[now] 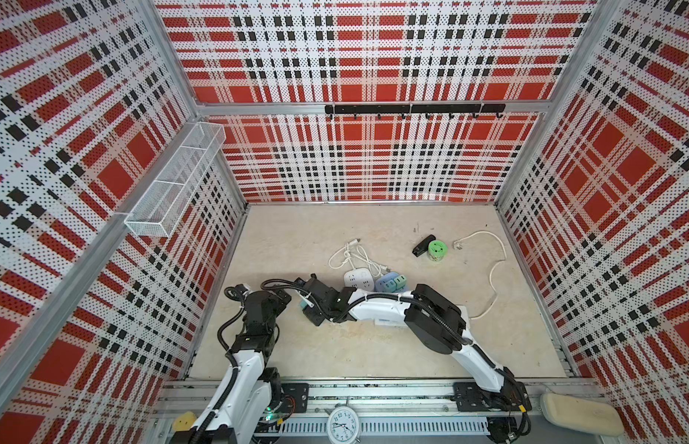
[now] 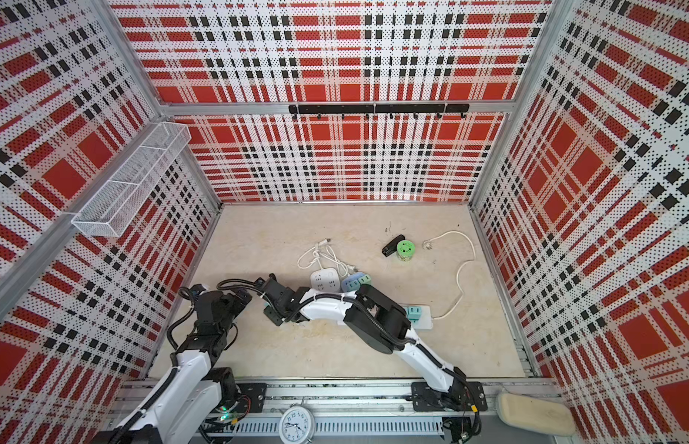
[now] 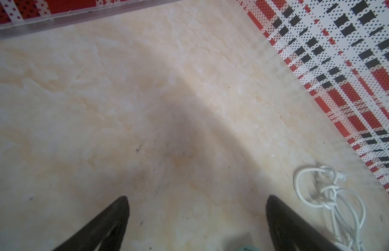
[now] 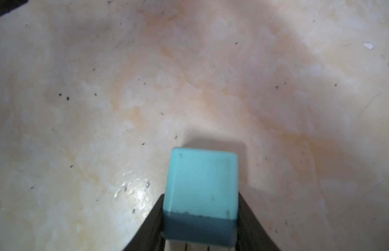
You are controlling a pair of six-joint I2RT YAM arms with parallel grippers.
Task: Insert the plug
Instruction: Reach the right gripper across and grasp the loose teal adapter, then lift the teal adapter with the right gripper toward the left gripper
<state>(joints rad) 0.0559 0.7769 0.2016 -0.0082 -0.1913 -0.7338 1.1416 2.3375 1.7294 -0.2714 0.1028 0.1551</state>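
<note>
**Teal plug clamped in the right gripper, strip half hidden**

The right arm covers most of the long power strip (image 2: 425, 322). Its free end, with teal plugs seated, shows in a top view. The right gripper (image 4: 201, 198) is closed on the teal plug (image 4: 202, 180), low over the table (image 4: 102, 108); its prongs are out of sight. The left gripper (image 3: 196, 202) stands wide open near a coiled white cable (image 3: 332, 195). Both top views show a small white socket block (image 1: 359, 280) beside pastel adapters (image 1: 391, 282), with a green jar (image 1: 436, 250) well apart.

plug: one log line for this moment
right hand: shut on plug | left hand: open, empty | plug: not inserted
</note>
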